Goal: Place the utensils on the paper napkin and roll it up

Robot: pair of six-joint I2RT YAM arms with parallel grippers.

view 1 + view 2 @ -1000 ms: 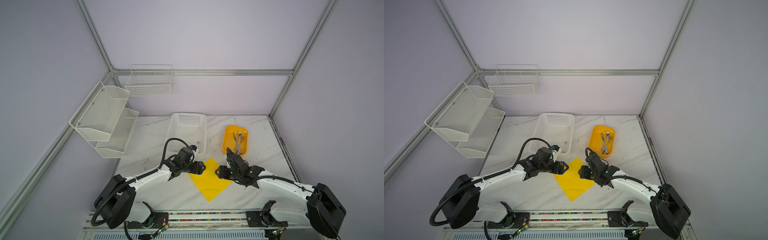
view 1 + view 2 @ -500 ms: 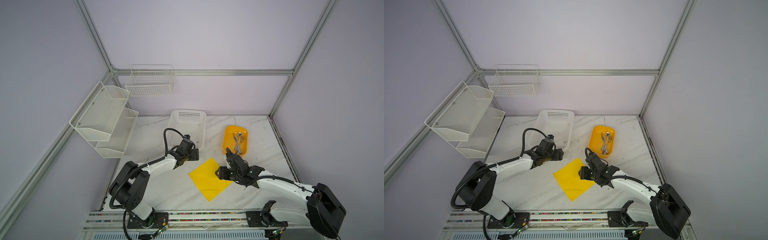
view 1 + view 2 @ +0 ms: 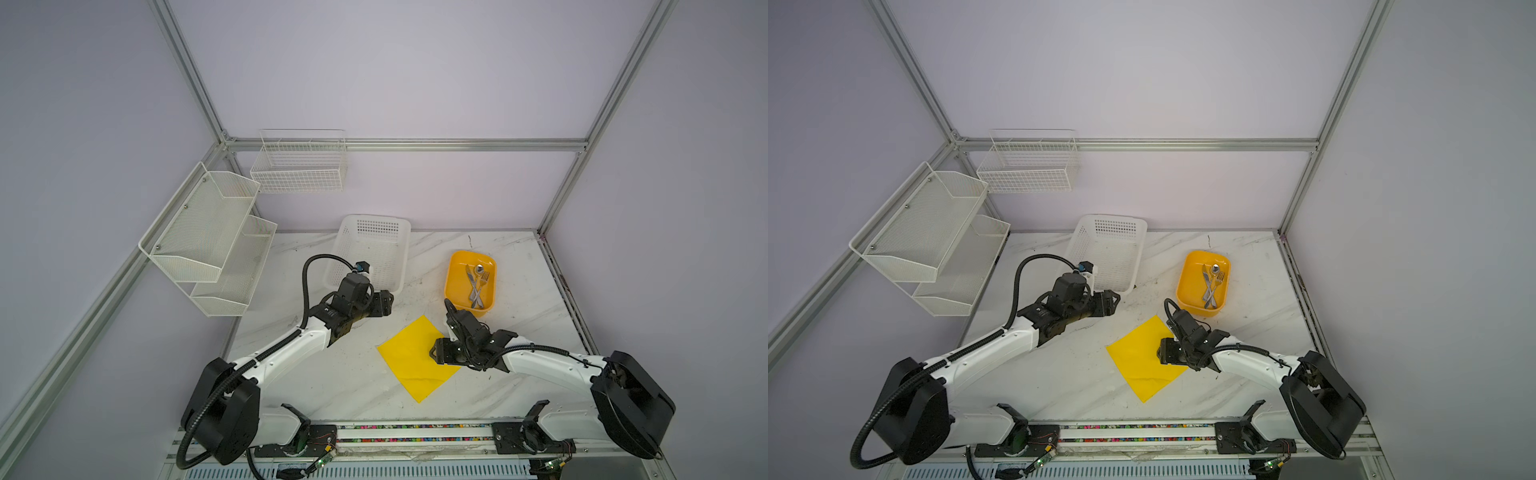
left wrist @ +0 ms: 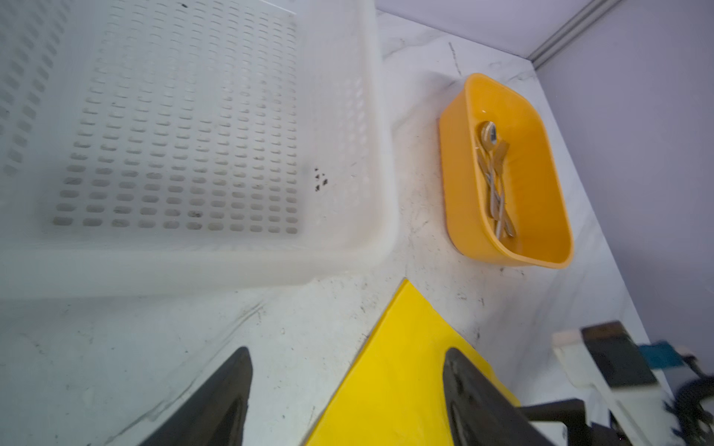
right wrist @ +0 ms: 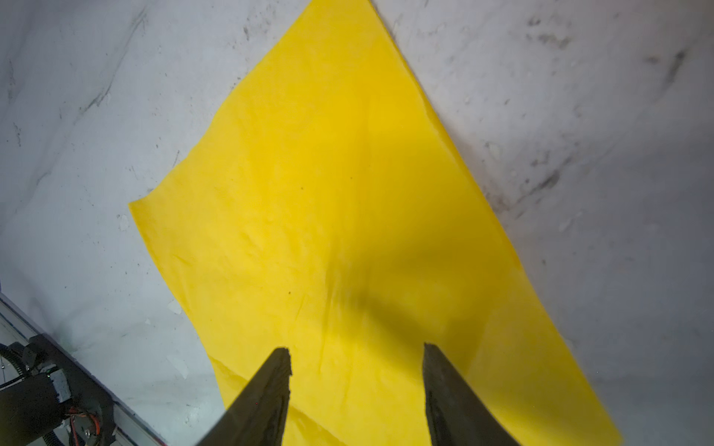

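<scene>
The yellow paper napkin (image 3: pixel 408 362) lies flat on the table (image 3: pixel 353 374), ready for things. The utensils (image 3: pixel 476 286) lie crossed in the orange tub (image 3: pixel 454 291) just behind it. The right tool (image 5: pixel 357 349) hangs over the napkin, spread and empty, maybe to smooth it. The left tool (image 4: pixel 346 351), spread and empty too, points toward the tub.

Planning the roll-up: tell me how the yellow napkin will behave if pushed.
The napkin looks thin and softly creased, so it would probably buckle, not slide whole. Lying flat on the smooth table, it likely droops if lifted.
</scene>
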